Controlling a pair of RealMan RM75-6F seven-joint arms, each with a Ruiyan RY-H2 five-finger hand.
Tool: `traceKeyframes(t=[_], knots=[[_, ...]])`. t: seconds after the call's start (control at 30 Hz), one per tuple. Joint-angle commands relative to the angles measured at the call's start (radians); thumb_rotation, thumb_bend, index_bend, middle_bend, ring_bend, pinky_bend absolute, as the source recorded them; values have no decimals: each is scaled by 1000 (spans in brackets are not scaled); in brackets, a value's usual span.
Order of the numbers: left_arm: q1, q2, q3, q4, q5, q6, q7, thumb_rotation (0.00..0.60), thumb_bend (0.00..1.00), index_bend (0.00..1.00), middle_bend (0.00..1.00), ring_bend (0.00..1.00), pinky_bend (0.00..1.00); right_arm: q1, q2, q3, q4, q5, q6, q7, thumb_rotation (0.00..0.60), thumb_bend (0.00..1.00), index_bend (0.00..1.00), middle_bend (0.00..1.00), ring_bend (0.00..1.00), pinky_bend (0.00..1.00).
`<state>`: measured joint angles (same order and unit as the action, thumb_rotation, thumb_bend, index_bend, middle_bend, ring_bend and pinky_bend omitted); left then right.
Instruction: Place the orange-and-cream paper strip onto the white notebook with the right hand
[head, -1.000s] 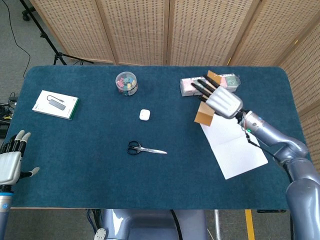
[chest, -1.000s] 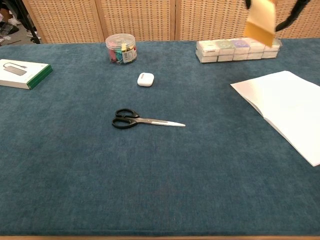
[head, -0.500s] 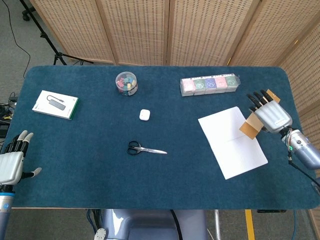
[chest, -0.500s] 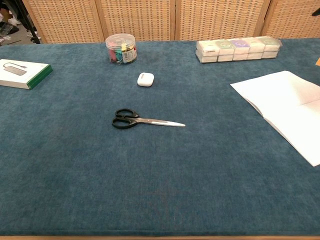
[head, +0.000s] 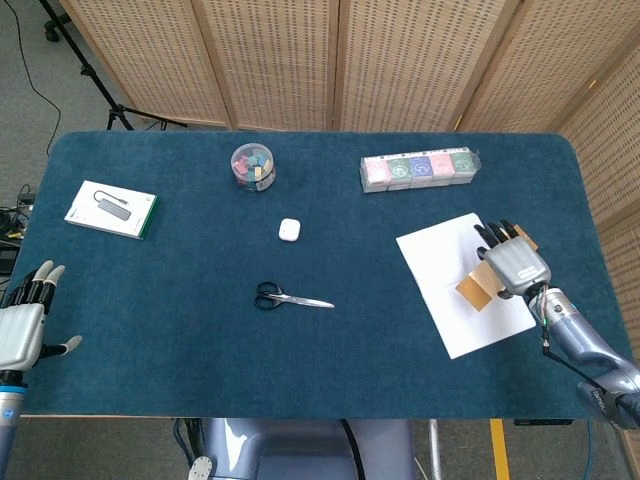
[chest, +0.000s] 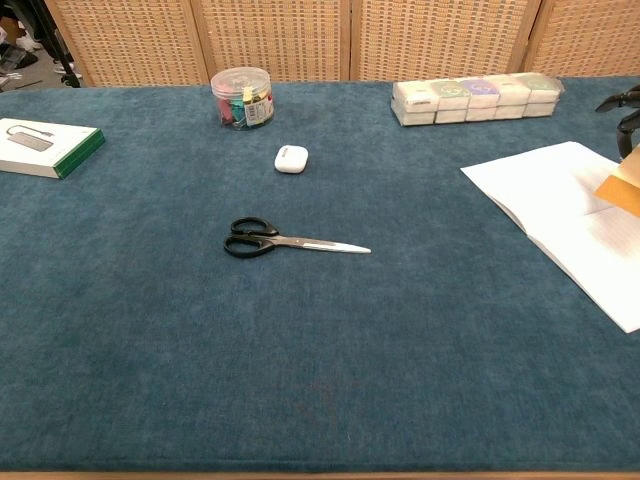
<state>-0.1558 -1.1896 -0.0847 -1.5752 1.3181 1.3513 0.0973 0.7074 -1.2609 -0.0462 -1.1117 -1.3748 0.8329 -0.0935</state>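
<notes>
Orange-and-cream paper strip (head: 474, 289) hangs over the white notebook (head: 445, 270), fingers of the right hand (head: 514, 262) clamped on it, release not yet done.

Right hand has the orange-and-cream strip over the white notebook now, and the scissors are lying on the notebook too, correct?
Not quite. The right hand does hold the orange-and-cream strip over the white notebook, but the scissors lie on the blue table, well left of the notebook and apart from it. The head view shows this.
</notes>
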Motion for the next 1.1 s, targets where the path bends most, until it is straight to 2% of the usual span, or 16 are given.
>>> traceKeyframes(t=[0.03,0.17,0.27,0.43,0.63,0.83,1.1], knots=[[3,5,2,-4,3,3,-5,600,0,0,0,0,170,-14,-21,45,-48,102,-44,-79,600,105,509,36,0,59],[6,11,3,-8,8,6,-16,600,0,0,0,0,170,-17,-31,69,-72,186,-62,-149,600,105,509,36,0,59],[8,21,8,-15,17,6,-30,600,0,0,0,0,170,-18,-50,86,-92,314,-95,-230,600,105,509,35,0,59],[8,25,11,-17,25,5,-40,600,0,0,0,0,170,-19,-85,90,-103,448,-64,-373,600,105,509,36,0,59],[7,29,12,-18,25,0,-47,600,0,0,0,0,170,-11,-125,105,-104,592,-33,-478,600,105,509,35,0,59],[8,32,11,-18,23,0,-54,600,0,0,0,0,170,0,-126,108,-145,654,-14,-532,600,105,509,35,0,59],[8,34,12,-18,25,0,-56,600,0,0,0,0,170,11,-132,97,-209,684,28,-591,600,106,509,35,0,59]])
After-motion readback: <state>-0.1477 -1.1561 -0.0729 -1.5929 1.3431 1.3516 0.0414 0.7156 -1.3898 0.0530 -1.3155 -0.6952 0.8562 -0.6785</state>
